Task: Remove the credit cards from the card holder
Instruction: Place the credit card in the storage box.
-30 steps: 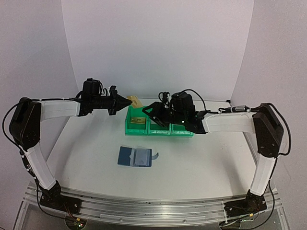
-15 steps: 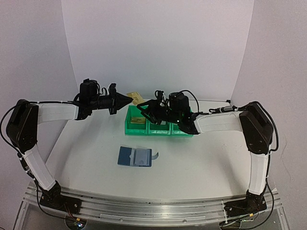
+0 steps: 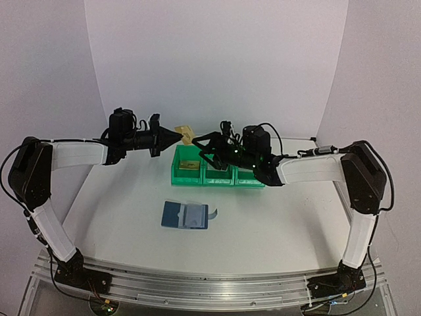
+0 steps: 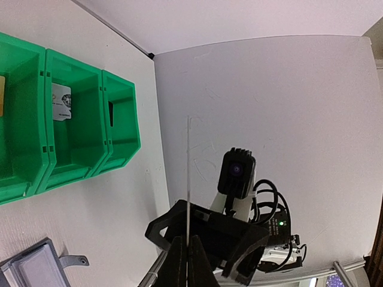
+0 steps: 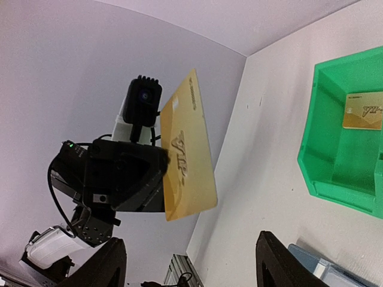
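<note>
Your left gripper [image 3: 177, 137] jaws clamped the gold credit card [image 5: 187, 149], long axis crosswise to your open right gripper [image 5: 191, 240]; its lettering was unreadable.

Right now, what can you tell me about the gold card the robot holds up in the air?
The gold card is a thin, shiny tan-gold plastic rectangle with faint lettering. The shut left fingers pinch one edge, holding it tilted in the air, up beside the green bins. Nothing else touches it.
</note>
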Robot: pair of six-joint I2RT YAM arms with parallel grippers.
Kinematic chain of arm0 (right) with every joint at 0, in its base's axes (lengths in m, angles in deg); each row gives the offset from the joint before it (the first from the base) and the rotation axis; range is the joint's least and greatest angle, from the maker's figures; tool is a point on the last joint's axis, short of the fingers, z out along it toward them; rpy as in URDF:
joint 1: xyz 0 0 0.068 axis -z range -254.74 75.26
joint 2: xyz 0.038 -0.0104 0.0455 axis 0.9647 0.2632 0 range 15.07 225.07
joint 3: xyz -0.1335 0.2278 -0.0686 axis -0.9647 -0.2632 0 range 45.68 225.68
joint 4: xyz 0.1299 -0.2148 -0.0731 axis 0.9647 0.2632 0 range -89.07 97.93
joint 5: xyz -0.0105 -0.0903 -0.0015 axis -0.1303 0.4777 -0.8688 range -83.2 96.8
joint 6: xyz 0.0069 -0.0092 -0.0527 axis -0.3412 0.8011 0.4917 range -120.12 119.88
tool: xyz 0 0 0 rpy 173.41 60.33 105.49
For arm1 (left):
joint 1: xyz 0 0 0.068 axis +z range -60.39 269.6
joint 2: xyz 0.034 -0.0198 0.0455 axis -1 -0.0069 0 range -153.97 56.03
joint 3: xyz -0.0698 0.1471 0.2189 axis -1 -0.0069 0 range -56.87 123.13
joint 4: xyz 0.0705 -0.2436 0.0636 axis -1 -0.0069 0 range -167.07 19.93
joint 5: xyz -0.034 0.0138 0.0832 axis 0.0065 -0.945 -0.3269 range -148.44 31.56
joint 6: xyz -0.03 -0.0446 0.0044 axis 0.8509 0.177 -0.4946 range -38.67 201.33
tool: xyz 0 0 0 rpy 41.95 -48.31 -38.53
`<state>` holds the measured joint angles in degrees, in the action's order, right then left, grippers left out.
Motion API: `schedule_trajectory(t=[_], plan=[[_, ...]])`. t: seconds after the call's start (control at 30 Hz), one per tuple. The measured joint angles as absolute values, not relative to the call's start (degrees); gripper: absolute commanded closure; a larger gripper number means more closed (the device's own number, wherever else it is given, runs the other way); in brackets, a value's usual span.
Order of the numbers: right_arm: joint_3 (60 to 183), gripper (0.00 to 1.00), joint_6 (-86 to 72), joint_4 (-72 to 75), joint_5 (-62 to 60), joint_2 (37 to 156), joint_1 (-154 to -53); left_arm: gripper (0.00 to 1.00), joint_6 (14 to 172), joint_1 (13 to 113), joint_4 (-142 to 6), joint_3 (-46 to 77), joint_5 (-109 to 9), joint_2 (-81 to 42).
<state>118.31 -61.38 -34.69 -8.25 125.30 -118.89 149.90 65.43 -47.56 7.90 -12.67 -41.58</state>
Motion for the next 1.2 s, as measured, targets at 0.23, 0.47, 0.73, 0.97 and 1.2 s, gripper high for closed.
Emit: schedule_trajectory(t=[0.23, 0.47, 0.73, 0.97, 1.2], plan=[[124.58, 0.6, -63.35, -35.7, -8.33, 128.51, -117.84, 1.0, 149.2, 65.05, -47.55, 7.86, -11.84, -41.52], [127.16, 0.91, -64.46, -35.26, -9.08, 131.8, -117.79, 1.0, 148.88, 64.79, -47.51, 6.56, -11.56, -41.1], [127.33, 1.0, -65.8, -35.53, -10.33, 131.93, -117.52, 1.0, 148.7, 64.81, -47.39, 5.57, -11.59, -40.87], [127.33, 1.0, -66.76, -35.8, -11.91, 131.95, -117.25, 0.57, 146.94, 64.79, -47.3, 4.94, -11.37, -40.32], [125.0, 1.0, -67.79, -35.45, -12.73, 131.93, -116.04, 0.43, 131.54, 65.72, -55.1, 4.62, -9.51, -37.34]])
